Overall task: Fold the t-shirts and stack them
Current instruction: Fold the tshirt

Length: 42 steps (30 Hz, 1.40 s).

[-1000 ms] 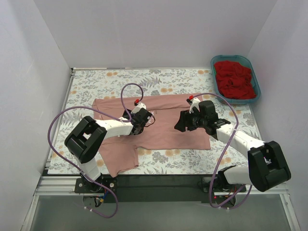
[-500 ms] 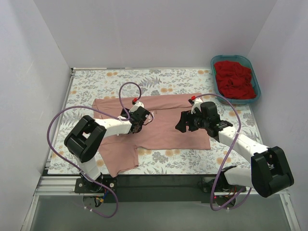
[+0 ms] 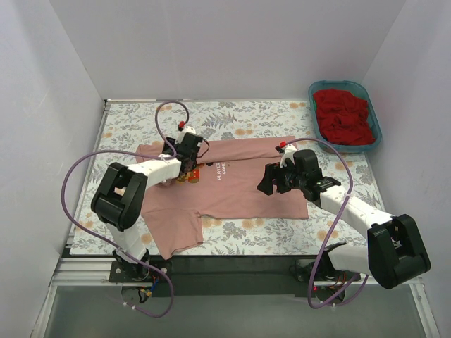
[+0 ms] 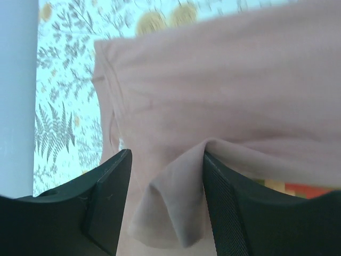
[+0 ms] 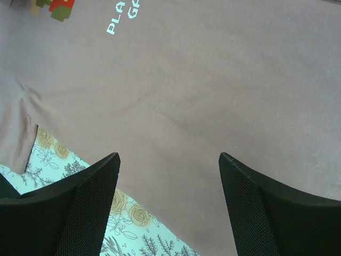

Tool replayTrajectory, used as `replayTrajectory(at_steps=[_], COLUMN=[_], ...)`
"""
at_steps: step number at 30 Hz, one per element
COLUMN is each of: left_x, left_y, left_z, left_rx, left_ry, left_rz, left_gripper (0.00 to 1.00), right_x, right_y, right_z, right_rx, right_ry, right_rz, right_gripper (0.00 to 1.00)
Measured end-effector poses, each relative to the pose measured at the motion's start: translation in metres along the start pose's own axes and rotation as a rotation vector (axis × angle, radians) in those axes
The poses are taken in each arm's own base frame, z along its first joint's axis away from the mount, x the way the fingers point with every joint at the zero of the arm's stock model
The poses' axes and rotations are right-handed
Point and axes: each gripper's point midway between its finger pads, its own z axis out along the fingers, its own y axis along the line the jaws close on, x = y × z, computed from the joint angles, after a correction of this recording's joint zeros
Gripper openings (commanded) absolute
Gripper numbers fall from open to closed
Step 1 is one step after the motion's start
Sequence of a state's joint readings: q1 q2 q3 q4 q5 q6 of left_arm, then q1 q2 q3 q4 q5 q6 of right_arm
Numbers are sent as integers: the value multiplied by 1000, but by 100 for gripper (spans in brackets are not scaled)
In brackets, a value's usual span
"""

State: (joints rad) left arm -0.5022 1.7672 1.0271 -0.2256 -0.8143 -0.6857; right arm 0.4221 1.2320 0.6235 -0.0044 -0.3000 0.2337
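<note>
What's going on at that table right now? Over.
Left hand part open above pink shirt, empty. Right hand open above it, empty. Red shirt bunched in teal tub. Nothing in the way.

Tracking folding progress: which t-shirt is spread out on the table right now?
The salmon-pink t-shirt, lying spread on the floral cloth; the red t-shirt sits bunched in the teal tub.

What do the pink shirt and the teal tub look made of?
Pink shirt: soft matte knit cloth, probably cotton jersey; it drapes and creases. Teal tub: likely moulded plastic; smooth, rigid-looking walls, even colour.
</note>
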Motion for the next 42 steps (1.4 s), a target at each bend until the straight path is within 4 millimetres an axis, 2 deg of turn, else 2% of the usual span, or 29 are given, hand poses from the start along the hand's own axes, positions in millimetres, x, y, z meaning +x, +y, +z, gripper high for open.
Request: replayTrajectory(at_steps=[6,10,12,16,21,24,29,33,35,42], left_x=[-40,-55,-50,-32,-6,8,43,69,72,61], left_y=[20,26,24,15,20,25,25,22,19,3], left_z=[21,27,25,8,-31,-43,-35,-23,-17,-10], left_rx=[-7,9,34,108,190,219,230,225,228,285], left_ry=[-39,-46,-20,47,111,140,257,361,391,406], left_rz=[-101,-186,-229,-350,-539,-660,-848,-1001,-1060,-1176], left_gripper=[58,67,72,72,60,56,51,44,41,39], right_x=[0,3,6,14,7,-10,-37,-51,-54,-49], right_y=[0,7,11,24,53,75,109,126,131,134], right_z=[0,0,1,8,28,47,82,107,115,123], right_rx=[-3,-43,-73,-126,-197,-244,-302,-330,-337,-346], right_ry=[1,12,28,74,105,97,67,47,44,59], right_rz=[-4,-17,-24,-37,-85,-133,-201,-231,-238,-241], right_gripper=[81,80,78,73,61,56,52,51,50,50])
